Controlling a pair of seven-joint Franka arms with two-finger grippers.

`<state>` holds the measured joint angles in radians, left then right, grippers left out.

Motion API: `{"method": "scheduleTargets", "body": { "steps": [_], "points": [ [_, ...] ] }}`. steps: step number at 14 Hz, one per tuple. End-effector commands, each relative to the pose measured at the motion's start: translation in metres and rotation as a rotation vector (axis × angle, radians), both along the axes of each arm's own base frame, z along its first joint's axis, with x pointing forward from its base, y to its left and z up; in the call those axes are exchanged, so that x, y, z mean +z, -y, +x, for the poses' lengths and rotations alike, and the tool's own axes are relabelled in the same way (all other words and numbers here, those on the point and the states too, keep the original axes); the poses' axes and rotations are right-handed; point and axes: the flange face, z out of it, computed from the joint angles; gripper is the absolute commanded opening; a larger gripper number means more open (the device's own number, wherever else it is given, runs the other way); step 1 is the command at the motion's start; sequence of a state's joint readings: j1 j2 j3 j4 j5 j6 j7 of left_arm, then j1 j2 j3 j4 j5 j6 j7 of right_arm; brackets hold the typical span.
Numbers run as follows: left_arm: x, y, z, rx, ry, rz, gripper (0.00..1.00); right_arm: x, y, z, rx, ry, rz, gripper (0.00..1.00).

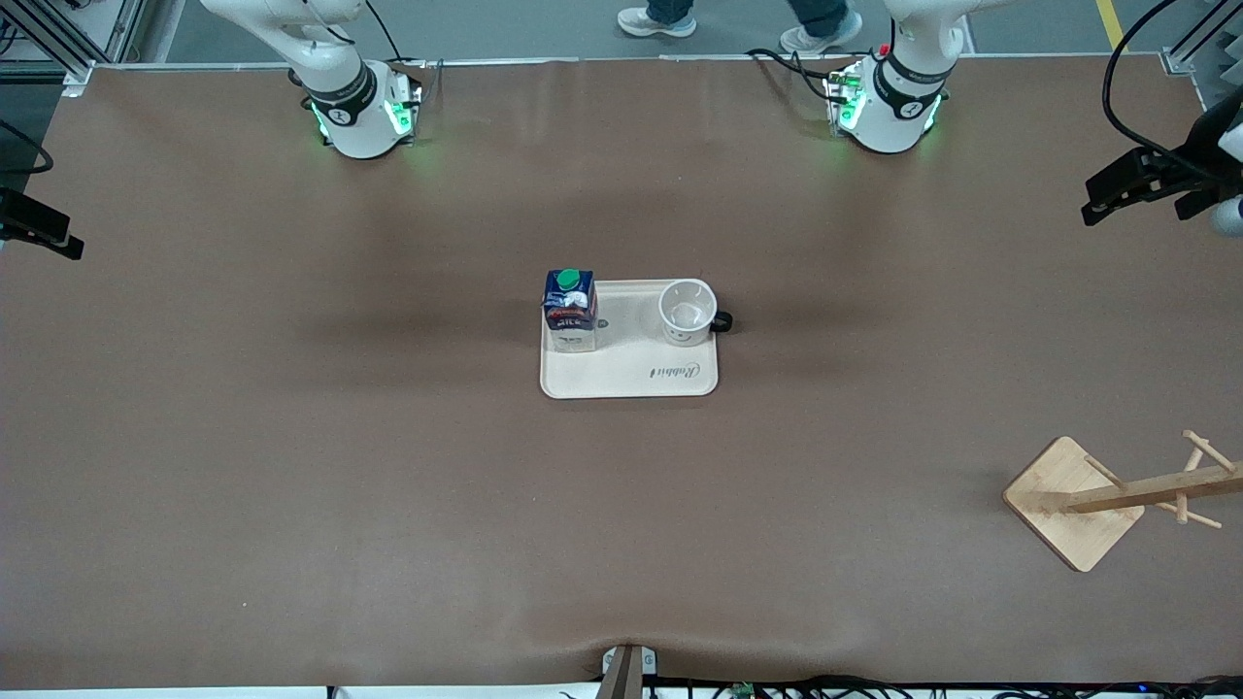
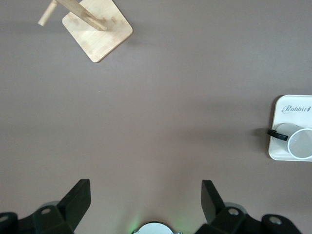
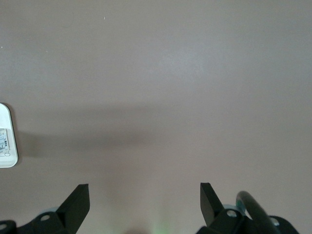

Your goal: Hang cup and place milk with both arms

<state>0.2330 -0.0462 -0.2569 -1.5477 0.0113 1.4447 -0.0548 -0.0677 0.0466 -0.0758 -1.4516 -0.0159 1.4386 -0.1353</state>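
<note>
The white cup [image 1: 688,311] stands upright on a cream tray [image 1: 631,381] at mid-table, at the tray's end toward the left arm, with its black handle [image 1: 722,322] over the tray's edge. The dark-blue milk carton [image 1: 570,309] with a green cap stands at the tray's end toward the right arm. The cup also shows in the left wrist view [image 2: 300,144]. My left gripper [image 2: 146,189] is open and empty, high over bare table near its base. My right gripper [image 3: 145,191] is open and empty, high over bare table. Both grippers show in the front view.
A wooden mug rack [image 1: 1073,500] stands near the front camera toward the left arm's end, its pegged post leaning outward; it also shows in the left wrist view [image 2: 97,31]. The tray's corner [image 3: 7,146] shows in the right wrist view. My black grippers [image 1: 1146,180] [image 1: 39,228] overhang both table ends.
</note>
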Motion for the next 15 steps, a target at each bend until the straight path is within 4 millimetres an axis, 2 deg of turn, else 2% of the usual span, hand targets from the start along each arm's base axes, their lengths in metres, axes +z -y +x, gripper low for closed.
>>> {"method": "scheduleTargets", "body": {
  "steps": [1, 6, 10, 15],
  "points": [
    [-0.007, 0.013, 0.008, -0.027, -0.019, -0.014, 1.0, 0.003, 0.003, 0.0, 0.005, 0.005, 0.023, 1.0],
    [-0.031, 0.047, 0.018, 0.039, -0.062, -0.011, 1.0, 0.003, 0.003, 0.0, 0.005, 0.006, 0.023, 1.0],
    [-0.047, 0.097, 0.02, 0.061, -0.077, -0.006, 1.0, 0.003, 0.004, 0.0, 0.004, 0.006, 0.023, 1.0],
    [-0.089, 0.166, 0.031, 0.047, -0.099, -0.02, 1.0, 0.002, 0.004, 0.0, 0.002, 0.005, 0.023, 1.0]
  ]
}}
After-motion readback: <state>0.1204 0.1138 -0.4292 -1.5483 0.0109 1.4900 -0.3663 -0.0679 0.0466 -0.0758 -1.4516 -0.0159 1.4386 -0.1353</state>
